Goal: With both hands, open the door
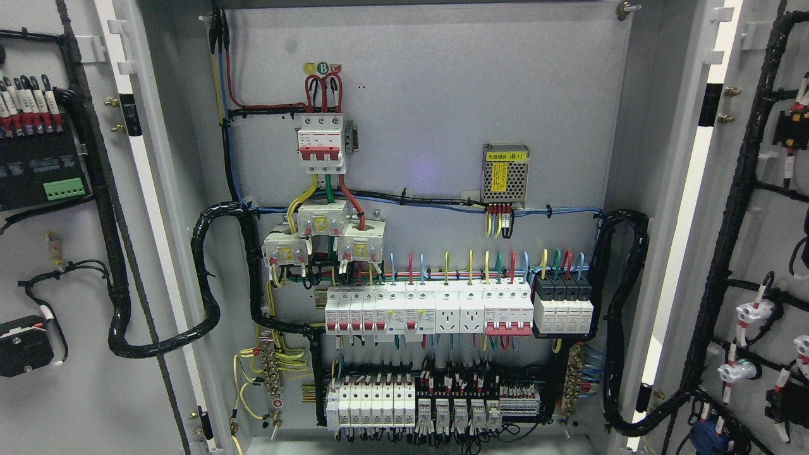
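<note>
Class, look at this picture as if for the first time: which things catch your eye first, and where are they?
Both cabinet doors stand swung wide, the left door and right door showing their wired insides. In the middle, the back panel carries a red-handled main breaker upper left and a long breaker row below. No robot hand shows.
</note>
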Available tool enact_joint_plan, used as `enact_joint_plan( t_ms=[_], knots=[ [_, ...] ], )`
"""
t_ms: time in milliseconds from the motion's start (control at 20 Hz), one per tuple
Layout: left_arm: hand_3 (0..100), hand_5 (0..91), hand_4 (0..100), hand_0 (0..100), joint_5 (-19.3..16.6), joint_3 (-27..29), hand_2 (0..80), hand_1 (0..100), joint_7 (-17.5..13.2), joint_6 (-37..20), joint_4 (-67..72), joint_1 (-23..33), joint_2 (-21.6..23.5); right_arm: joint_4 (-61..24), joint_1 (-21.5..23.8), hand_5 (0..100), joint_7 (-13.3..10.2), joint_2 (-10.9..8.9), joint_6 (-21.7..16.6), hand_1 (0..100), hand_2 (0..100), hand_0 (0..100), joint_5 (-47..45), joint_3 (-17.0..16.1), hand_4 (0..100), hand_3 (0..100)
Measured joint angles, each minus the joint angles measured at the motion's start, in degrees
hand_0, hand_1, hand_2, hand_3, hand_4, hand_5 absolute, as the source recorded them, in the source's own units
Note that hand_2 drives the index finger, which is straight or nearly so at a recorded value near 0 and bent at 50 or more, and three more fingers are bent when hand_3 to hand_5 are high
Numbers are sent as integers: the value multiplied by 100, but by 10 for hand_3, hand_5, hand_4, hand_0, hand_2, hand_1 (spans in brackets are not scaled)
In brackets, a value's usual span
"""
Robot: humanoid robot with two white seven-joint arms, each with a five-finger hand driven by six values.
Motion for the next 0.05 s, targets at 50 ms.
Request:
enact_joint_plan(
  t_ms=[50],
  knots=[
    [0,0,43,0,-12,2,0,0,0,0,9,-1,-2,5,-2,0,0,11,1,0,0,0,1,-2,0,0]
  ],
)
